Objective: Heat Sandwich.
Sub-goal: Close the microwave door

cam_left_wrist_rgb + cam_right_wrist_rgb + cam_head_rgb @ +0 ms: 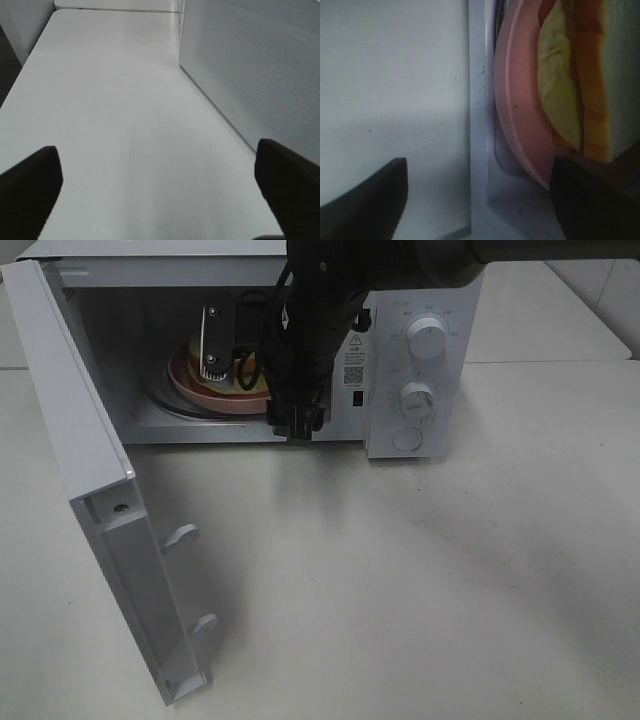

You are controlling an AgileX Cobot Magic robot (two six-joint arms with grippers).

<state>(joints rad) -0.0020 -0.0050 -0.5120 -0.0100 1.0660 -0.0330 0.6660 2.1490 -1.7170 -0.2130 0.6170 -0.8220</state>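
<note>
Item: sandwich (615,75) on pink plate (520,110), upper left of frame, inside microwave (445,390). We record right gripper (477,167) spread, holding nothing; left gripper (157,150) likewise. Door (95,490) open; closing and heating remain.

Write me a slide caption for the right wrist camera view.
Right gripper, open, at the rim of the pink plate carrying the sandwich inside the microwave.

Robotics laboratory bench staged as a kitchen corner. A white microwave (450,300) with two dials (428,340) stands on a plain white table (400,590). A black robot arm (310,320) reaches inside, where a sandwich (615,75) lies on a pink plate (520,100).
</note>
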